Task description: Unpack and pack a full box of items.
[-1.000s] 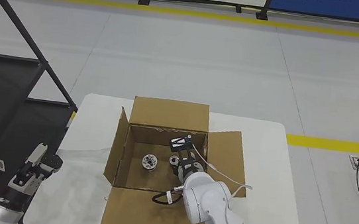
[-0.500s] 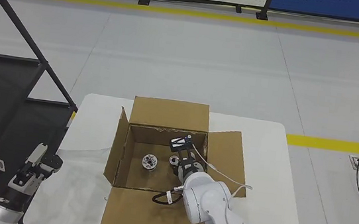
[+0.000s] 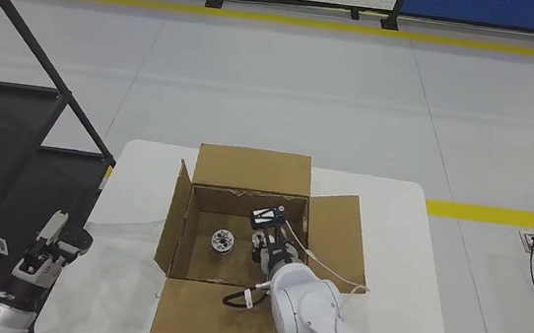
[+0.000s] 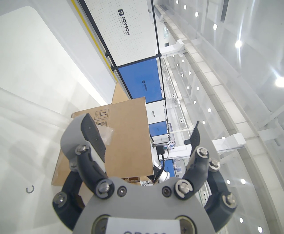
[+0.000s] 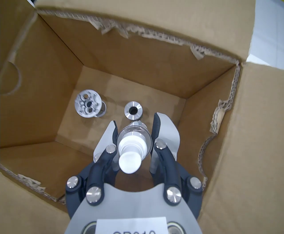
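An open cardboard box stands on the white table. My right gripper hangs inside the box, opening around a clear bottle with a white cap, letting it go. In the top view the right gripper is right of the box's middle. On the box floor lie a silver spoked metal part and a small metal ring just beyond the bottle. My left gripper is open and holds nothing, off the table's left edge, facing the box's outer wall.
All box flaps are folded outward, and the inner edges are torn. A black metal frame stands to the left of the table. Crinkled clear plastic covers the table's left part.
The right arm has shifted slightly to the left inside the box and is letting go of the bottle. The left arm has barely moved.
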